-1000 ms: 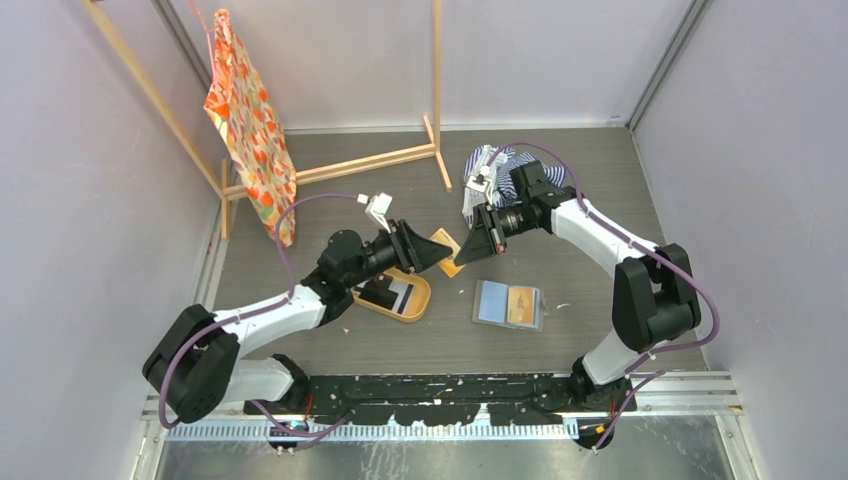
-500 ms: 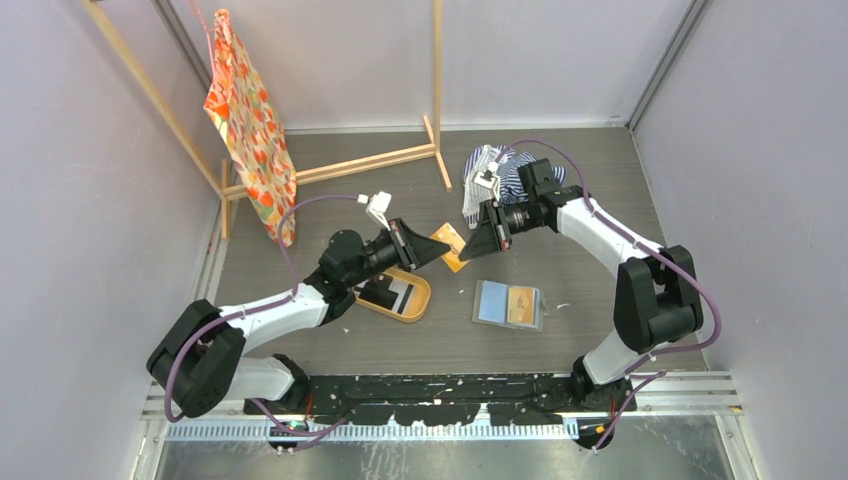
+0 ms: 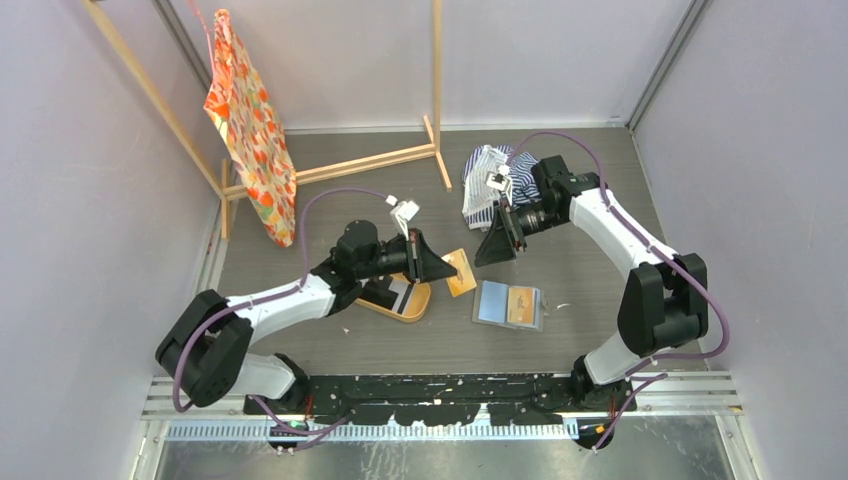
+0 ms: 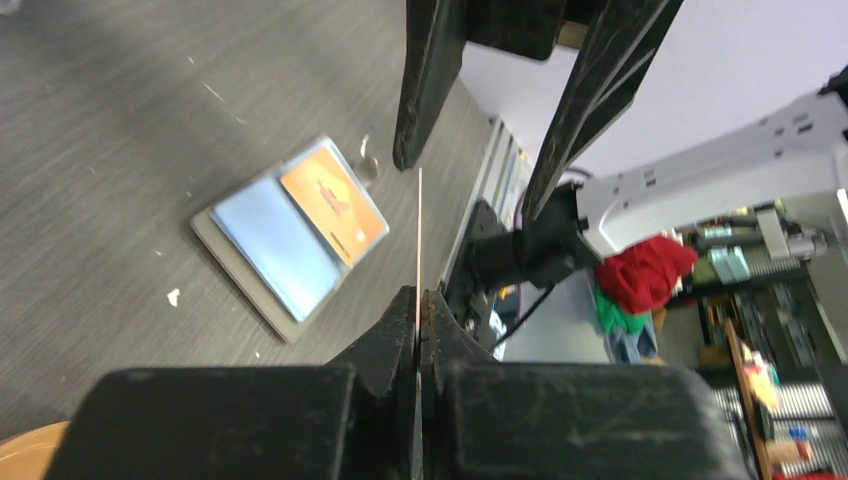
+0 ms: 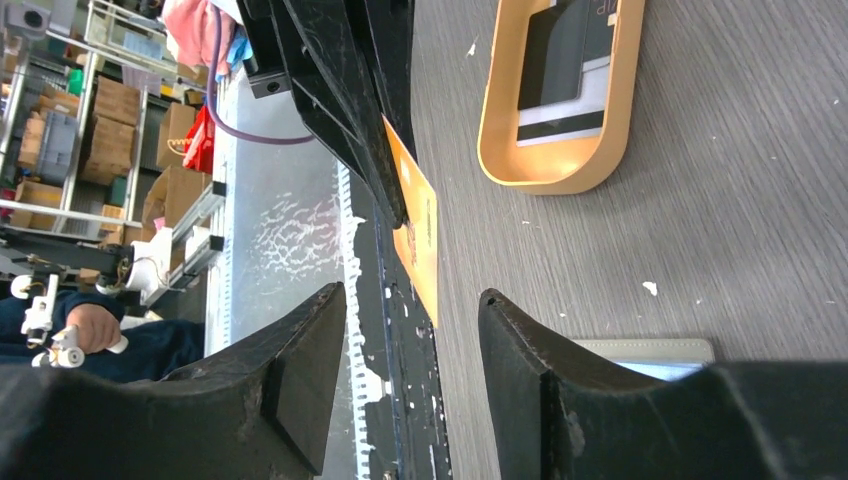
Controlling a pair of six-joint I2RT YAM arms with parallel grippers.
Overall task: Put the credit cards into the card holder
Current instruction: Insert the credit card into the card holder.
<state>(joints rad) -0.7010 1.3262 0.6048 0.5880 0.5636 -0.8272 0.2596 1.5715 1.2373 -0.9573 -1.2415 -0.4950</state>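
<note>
Near the middle of the grey tabletop, seen from above, the left fingers are pressed together on an orange-tan credit card. The card juts from their tips toward 3 o'clock and is held clear of the surface. In the left wrist view it shows edge-on as a thin pale line rising from between the two closed tips.

The right fingers hang just at 1 o'clock of that card, pointing down toward 7 o'clock. They stand apart with nothing between them. In the right wrist view the card sits in the gap ahead of them, touching neither one.

The card holder lies open and flat at 4 o'clock of the held card, near it but apart. Its left half is bare blue-grey. Its right half carries a second orange card, lying flat on the lining; whether it is tucked into a slot I cannot tell.

An oval orange tray rests at 8 o'clock of the held card, partly under the left arm. Black and white cards lie inside it.

Farther off, a striped cloth is bunched at 12 o'clock of the right fingers. A wooden frame stands toward 11 o'clock, with a patterned orange cloth draped from its left side.
</note>
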